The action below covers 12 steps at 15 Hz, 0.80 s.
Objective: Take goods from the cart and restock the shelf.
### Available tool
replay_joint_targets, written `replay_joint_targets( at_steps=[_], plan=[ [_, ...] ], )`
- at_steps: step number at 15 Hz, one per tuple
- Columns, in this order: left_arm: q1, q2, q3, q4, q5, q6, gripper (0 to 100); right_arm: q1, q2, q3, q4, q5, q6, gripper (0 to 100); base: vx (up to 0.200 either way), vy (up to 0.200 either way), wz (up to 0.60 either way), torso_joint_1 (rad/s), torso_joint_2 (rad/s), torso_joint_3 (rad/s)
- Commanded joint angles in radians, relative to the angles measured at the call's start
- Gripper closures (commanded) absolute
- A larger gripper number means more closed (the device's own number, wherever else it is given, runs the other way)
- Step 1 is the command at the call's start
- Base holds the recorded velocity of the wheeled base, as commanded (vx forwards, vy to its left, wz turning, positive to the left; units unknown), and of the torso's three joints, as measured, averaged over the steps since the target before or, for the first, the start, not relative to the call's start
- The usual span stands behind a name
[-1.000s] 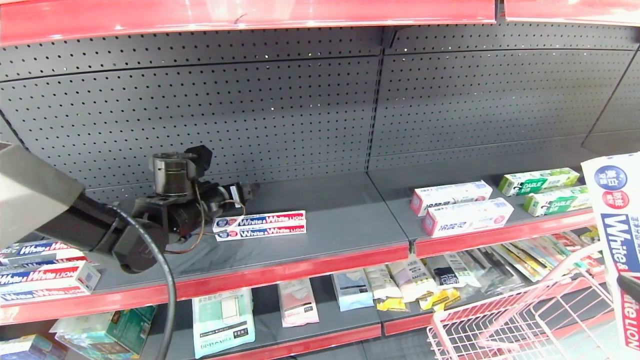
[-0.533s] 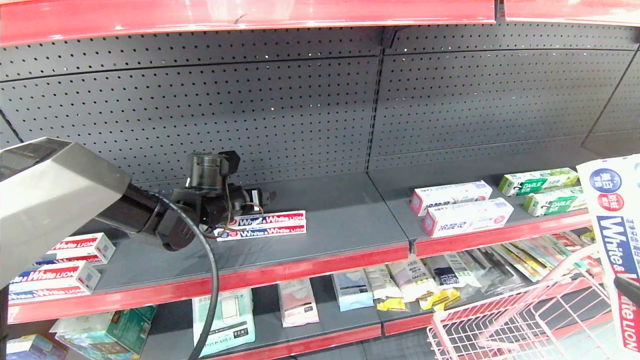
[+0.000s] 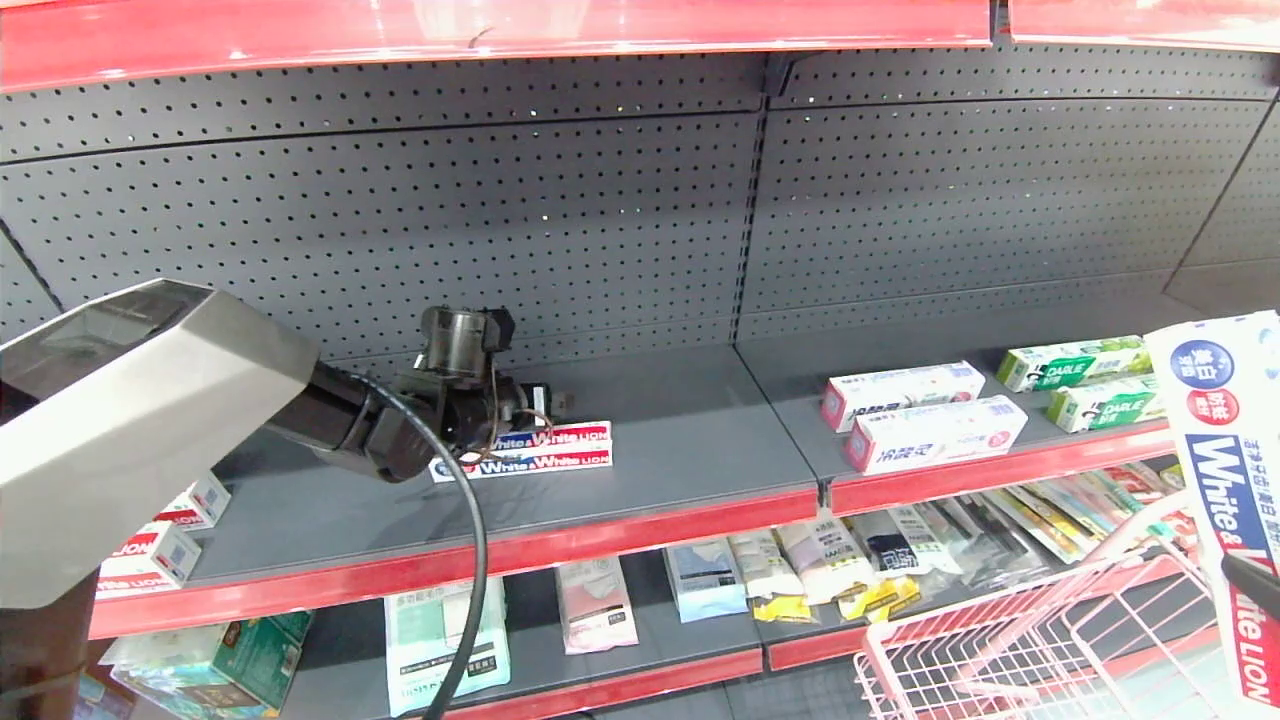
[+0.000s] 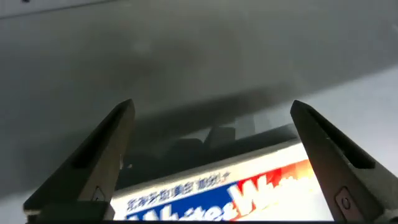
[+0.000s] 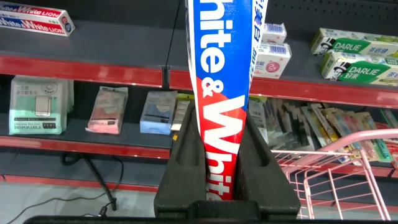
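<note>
Left jaws gape at the shelved toothpaste box (image 3: 535, 450) — right jaws clamp a second box (image 5: 221, 93) near the cart (image 3: 1040, 640).

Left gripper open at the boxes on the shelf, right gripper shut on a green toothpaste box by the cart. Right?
Only the colour is wrong: the toothpaste box in the right gripper is blue, red and white, as the right wrist view shows. The left gripper is open at the shelf boxes.

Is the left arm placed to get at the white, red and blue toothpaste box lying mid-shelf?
Probably yes: the left gripper stands open right at the white, red and blue toothpaste box, with nothing between them.
</note>
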Motion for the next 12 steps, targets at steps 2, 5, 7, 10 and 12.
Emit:
replay_joint_targets(
  at_steps=[2, 5, 7, 10, 12],
  plan=[
    [-0.011, 0.042, -0.041, 0.022, 0.022, -0.001, 0, 0.000, 0.001, -0.003, 0.000, 0.001, 0.000, 100, 0.000, 0.000, 0.00, 0.000, 0.00, 0.000],
    [-0.023, 0.056, -0.080, 0.067, 0.025, -0.001, 0, 0.000, 0.001, -0.002, 0.000, 0.001, 0.000, 100, 0.000, 0.000, 0.00, 0.000, 0.00, 0.000],
    [-0.023, 0.057, -0.087, 0.084, 0.044, -0.001, 0, 0.000, 0.001, -0.002, 0.000, 0.001, 0.000, 100, 0.000, 0.000, 0.00, 0.000, 0.00, 0.000],
    [-0.023, 0.059, -0.085, 0.097, 0.067, -0.004, 0, 0.000, 0.003, -0.002, 0.000, 0.001, 0.000, 100, 0.000, 0.000, 0.00, 0.000, 0.00, 0.000],
    [-0.023, 0.057, -0.085, 0.117, 0.081, -0.004, 0, 0.000, 0.003, -0.002, 0.000, -0.001, 0.000, 100, 0.000, 0.000, 0.00, 0.000, 0.00, 0.000]
  ],
)
